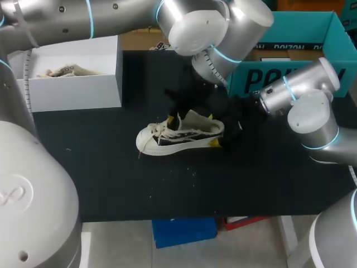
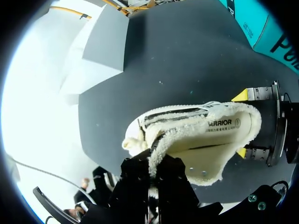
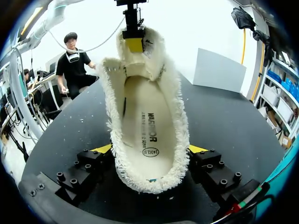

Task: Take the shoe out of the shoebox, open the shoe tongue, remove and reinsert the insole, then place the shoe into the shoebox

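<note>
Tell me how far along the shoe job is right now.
Done: the shoe is out of the box, on the black table. In hand: the right gripper clamps the heel from both sides, and the left gripper pinches the tongue, lifted open. Left: the insole lies inside; whether it has been out yet I cannot tell. Then the shoe goes into the white shoebox.

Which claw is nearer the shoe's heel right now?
Right. The right claw straddles the heel, a finger on each side; the left claw pinches the tongue farther forward.
</note>
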Robot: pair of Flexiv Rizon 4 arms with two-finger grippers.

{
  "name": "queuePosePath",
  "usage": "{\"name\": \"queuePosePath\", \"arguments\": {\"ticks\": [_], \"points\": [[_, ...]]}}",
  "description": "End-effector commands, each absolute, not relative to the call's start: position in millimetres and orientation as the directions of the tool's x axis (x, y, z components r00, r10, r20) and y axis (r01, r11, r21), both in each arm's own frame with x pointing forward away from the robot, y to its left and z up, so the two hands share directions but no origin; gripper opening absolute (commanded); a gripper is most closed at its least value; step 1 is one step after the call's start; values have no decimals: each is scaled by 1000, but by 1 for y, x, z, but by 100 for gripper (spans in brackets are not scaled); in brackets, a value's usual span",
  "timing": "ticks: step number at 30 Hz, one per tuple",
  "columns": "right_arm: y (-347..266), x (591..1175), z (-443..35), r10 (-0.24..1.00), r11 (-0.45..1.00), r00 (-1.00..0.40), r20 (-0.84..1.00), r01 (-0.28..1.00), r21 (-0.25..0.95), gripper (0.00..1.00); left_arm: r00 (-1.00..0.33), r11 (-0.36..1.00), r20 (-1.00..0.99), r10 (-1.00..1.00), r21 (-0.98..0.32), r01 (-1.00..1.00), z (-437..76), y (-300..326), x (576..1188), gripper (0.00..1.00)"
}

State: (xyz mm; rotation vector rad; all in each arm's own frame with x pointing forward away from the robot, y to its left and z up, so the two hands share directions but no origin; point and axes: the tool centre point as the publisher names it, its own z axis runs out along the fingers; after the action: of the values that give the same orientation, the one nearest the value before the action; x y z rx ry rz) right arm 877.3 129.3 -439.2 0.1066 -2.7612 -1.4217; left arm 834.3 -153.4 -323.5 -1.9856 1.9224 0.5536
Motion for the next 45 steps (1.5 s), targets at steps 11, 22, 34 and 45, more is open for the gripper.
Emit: {"name": "queuePosePath", "arguments": {"ticks": [11,22,34,45], "points": [[131,879,-443,-76,581,-997,0,-44,813,0,55,-71,-476,-878,15,-997,-327,-122,814,0],[131,879,-443,-76,581,-997,0,-44,813,0,100,-139,-470,-877,48,-989,-343,-94,804,20],[131,879,-443,-76,581,-997,0,-44,813,0,139,-193,-447,-884,78,-978,-351,-69,795,100],[131,879,-443,-76,581,-997,0,-44,813,0,147,-167,-410,-900,11,-986,-320,-76,811,78]]}}
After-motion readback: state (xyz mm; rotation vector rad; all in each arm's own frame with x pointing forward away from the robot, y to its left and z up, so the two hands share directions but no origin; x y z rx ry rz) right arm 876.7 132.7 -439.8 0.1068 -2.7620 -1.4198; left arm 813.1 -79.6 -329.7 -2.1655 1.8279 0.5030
